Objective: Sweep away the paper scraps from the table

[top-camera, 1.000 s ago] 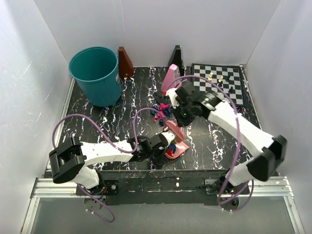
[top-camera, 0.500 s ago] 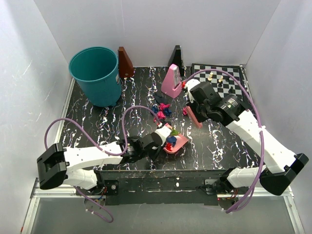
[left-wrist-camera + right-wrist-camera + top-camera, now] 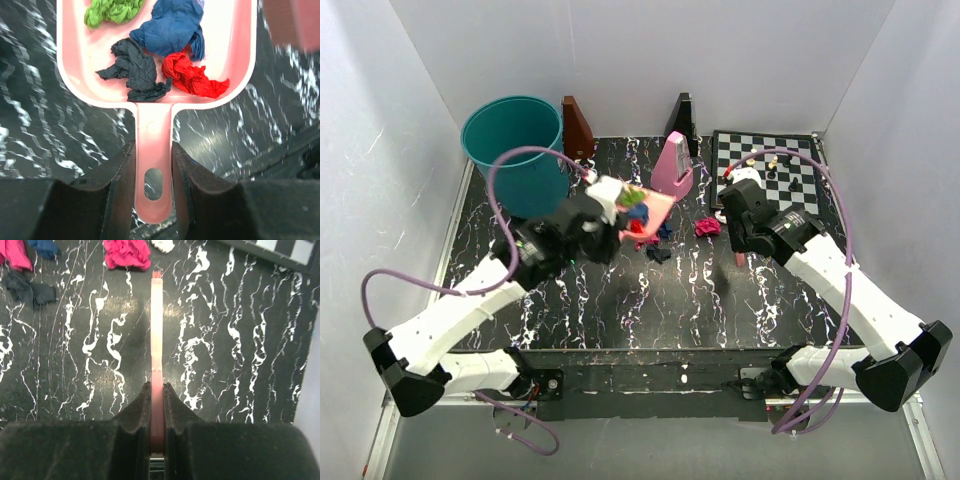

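Well inside the pink dustpan: green, blue, dark, red paper scraps.

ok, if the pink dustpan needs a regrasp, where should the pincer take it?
Take the dustpan by its narrow handle. Come from behind, in line with it, fingers on its two side edges, as the left pincer has it now. The tray looks too wide to span and carries paper scraps, so keep it level.

setting: robot lab test booth | evidence: table boxed by white panel walls, aluminium rail
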You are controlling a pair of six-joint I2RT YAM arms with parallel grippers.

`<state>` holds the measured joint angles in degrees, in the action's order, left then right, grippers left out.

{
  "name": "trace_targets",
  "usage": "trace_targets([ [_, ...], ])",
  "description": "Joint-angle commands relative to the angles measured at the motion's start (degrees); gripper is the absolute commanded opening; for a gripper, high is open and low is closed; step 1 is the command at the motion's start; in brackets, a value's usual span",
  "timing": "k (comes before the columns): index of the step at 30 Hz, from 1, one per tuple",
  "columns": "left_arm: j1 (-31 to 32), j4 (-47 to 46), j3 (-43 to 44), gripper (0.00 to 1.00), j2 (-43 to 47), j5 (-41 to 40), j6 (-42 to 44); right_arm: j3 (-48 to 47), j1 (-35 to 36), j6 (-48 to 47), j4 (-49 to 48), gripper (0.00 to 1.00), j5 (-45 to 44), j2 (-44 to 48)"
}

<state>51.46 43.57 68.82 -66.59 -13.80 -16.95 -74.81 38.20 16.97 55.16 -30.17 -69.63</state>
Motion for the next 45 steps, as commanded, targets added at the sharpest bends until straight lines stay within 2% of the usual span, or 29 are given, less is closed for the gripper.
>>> trace_targets([
  [1,-11.27,9.24,11.31,0.00,1.11,7.72,5.16,2.55,-0.05,2.28,-5.06,0.01,3.01,2.91],
  [5,-20.94,12.50,21.95,0.00,-2.48,11.77,6.23,3.87,-0.05,0.70,-5.93,0.01,4.94,3.44],
  [11,-38.78,13.12,36.20,0.00,-12.15,30.90,-2.36,4.93,-0.05,-1.41,-7.60,0.01,8.20,5.02],
  [14,-47.04,8.57,37.45,0.00,-15.06,42.06,-9.65,5.72,-0.05,-1.85,-8.31,0.01,9.51,6.08],
  [16,-53.88,2.25,34.47,0.00,-15.59,50.15,-16.67,6.51,-0.05,-2.29,-9.36,0.01,11.01,6.87],
  [18,-60.66,-9.66,27.55,0.00,-15.77,60.42,-27.28,6.60,-0.05,-2.38,-9.45,0.01,12.41,7.22],
  [19,-63.82,-17.65,22.29,0.00,-15.59,65.69,-34.83,6.43,-0.05,-2.30,-9.10,0.01,12.51,7.31],
  [20,-65.86,-29.39,17.28,0.00,-15.50,69.75,-42.65,6.34,-0.05,-2.38,-8.93,0.01,12.77,7.40],
  [23,-69.91,-64.46,2.41,0.00,-16.55,72.78,-68.93,6.60,-0.05,-2.38,-8.92,0.01,12.60,8.10],
  [25,-70.36,-77.61,-1.74,0.00,-18.74,73.04,-79.34,6.87,-0.05,-2.30,-9.01,0.01,12.51,8.63],
  [27,-70.27,-83.37,-2.20,0.00,-20.16,73.74,-84.11,6.95,-0.05,-2.38,-9.01,0.01,12.51,8.80],
  [29,-70.36,-83.92,-1.59,0.00,-19.90,73.74,-83.86,6.69,-0.05,-2.38,-8.84,0.01,12.33,8.54],
  [34,-70.36,-74.36,4.47,0.00,-17.01,74.80,-77.03,3.89,-0.05,-0.81,-8.57,0.01,12.15,6.35],
  [35,-70.36,-71.29,5.79,0.00,-16.21,75.06,-74.13,2.75,-0.05,0.77,-8.57,0.01,12.24,5.74],
  [38,-69.83,-53.40,8.87,0.00,-11.13,73.40,-60.88,-0.77,-0.05,5.60,-9.10,0.01,14.69,3.63],
  [41,-67.29,-35.10,9.41,0.00,-4.54,66.21,-44.35,-3.67,-0.05,8.33,-12.43,0.01,22.32,0.47],
  [45,-60.18,-28.03,3.71,0.00,4.51,55.14,-33.43,-10.95,-0.05,13.25,-15.52,0.01,33.67,-8.92],
])
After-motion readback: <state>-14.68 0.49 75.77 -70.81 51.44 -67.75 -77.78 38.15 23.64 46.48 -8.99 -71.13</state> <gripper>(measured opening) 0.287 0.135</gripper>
